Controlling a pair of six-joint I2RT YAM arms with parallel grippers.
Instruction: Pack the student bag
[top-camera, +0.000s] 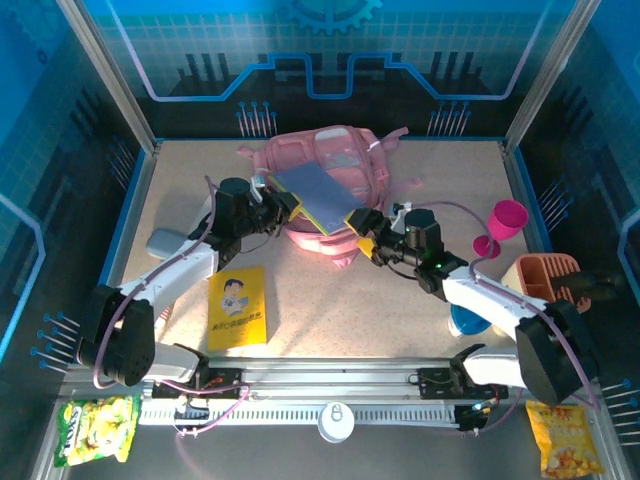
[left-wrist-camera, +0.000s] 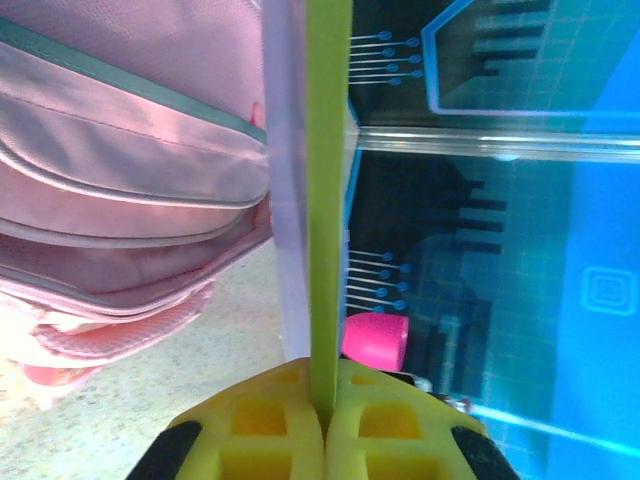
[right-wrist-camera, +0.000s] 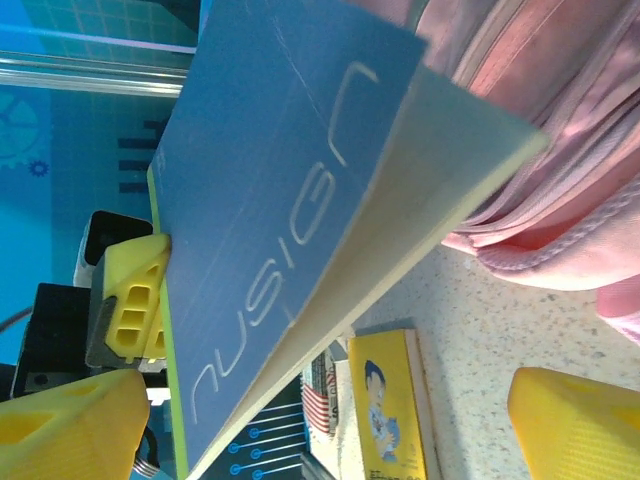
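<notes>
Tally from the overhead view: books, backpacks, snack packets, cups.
Books: 2, blue-covered notebook and yellow illustrated booklet
Backpacks: 1, soft pink fabric backpack
Snack packets: 2, yellow-green crinkly packet and orange-yellow crinkly packet
Cups: 1, magenta plastic goblet
Total: 6

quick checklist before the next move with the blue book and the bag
1. Left tool grip on book: ok, shut on its edge.
2. Right tool open: ok, fingers wide apart.
3. Book at the bag: ok, it lies over the bag's front.
4. Bag pocket open enough for the book: cannot tell.
5. Yellow booklet packed: not ok, it lies on the table.
</notes>
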